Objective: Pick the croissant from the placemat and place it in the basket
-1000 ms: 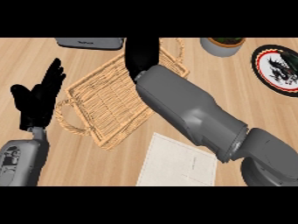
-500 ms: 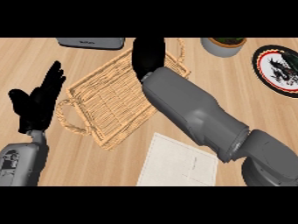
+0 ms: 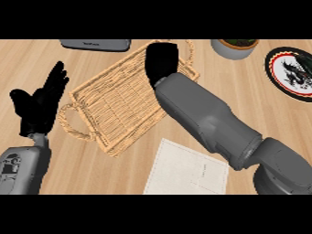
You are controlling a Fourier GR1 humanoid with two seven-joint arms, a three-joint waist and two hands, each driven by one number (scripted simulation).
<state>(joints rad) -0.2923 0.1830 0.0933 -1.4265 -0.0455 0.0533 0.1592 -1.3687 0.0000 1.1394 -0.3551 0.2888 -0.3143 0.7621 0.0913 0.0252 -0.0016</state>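
A rectangular woven wicker basket (image 3: 121, 103) with loop handles is taken as the landmark on the light wooden counter (image 3: 23, 64). The right hand (image 3: 162, 59) is extended over the basket's far end; whether its fingers are spread or curled cannot be told. The croissant cannot be seen. The left hand (image 3: 40, 103) is held left of the basket, fingers straight and spread upward. A pale rectangular cloth placemat (image 3: 185, 171) is seen just below the basket.

text: none legible | grey device (image 3: 95, 44): marking too blurred to read
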